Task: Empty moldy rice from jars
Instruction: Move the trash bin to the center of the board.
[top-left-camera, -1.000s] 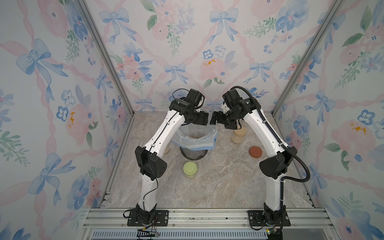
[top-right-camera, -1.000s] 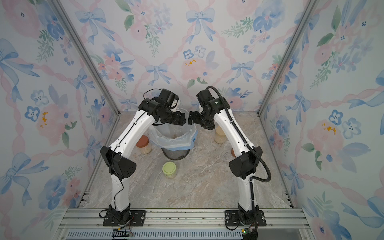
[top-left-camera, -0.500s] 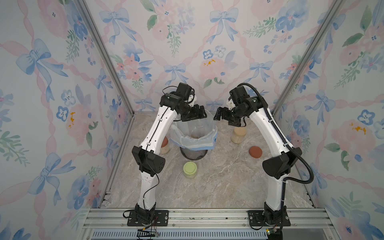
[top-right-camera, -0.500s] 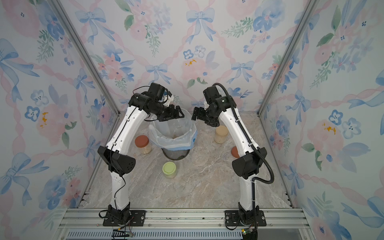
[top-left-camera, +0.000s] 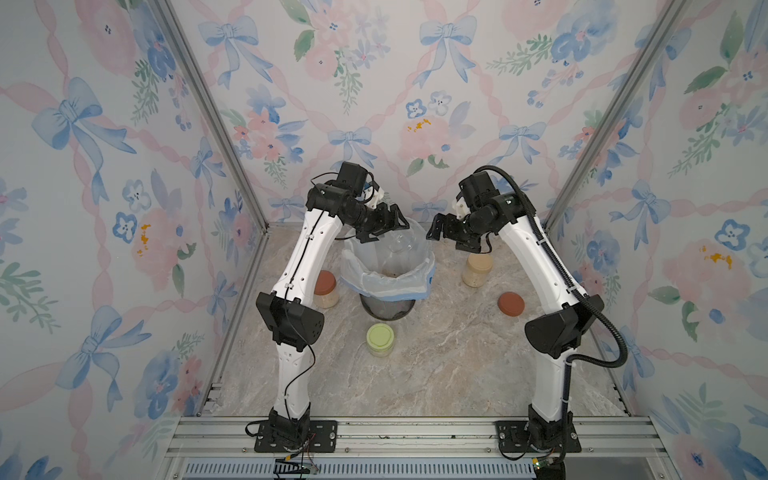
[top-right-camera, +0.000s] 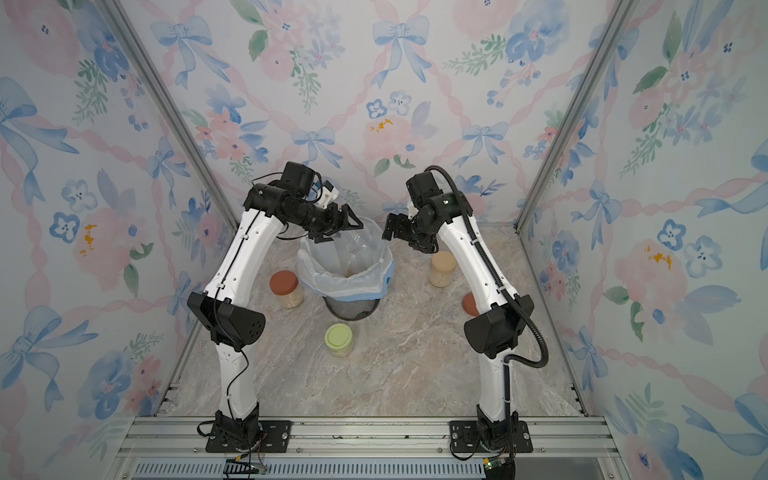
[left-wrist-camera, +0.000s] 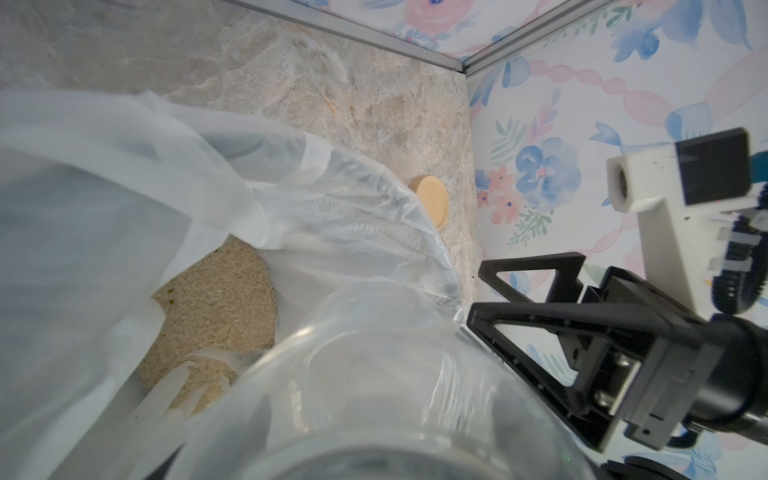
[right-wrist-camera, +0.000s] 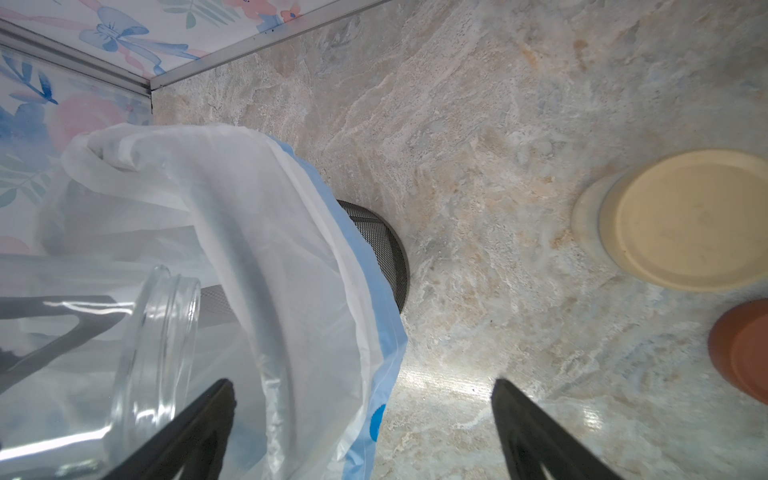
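- Left wrist view: a lidless clear glass cylindrical jar (left-wrist-camera: 374, 395) fills the foreground, tilted over a white plastic liner (left-wrist-camera: 124, 166). The pale tan moldy rice (left-wrist-camera: 216, 299) lies heaped at the liner's bottom, beyond the jar, which looks empty.
- In both top views the left tool (top-left-camera: 386, 228) is clamped on that jar, just above the dark mesh bin (top-left-camera: 386, 309) at the centre of the frame.
- Right tool (right-wrist-camera: 361, 382) is spread wide with nothing between its fingers. It sits just right of the bin's rim, close to the jar but not touching it.
- Just below the right tool in the frame stands a beige-lidded glass jar (top-left-camera: 478, 270) of rice.
- A rust-red-lidded glass jar (top-left-camera: 326, 286) stands left of the bin and a pale-green-lidded glass jar (top-left-camera: 379, 338) below it.
- A loose rust-red round lid (top-left-camera: 511, 304) lies to the right on the marble worktop (top-left-camera: 436, 353).
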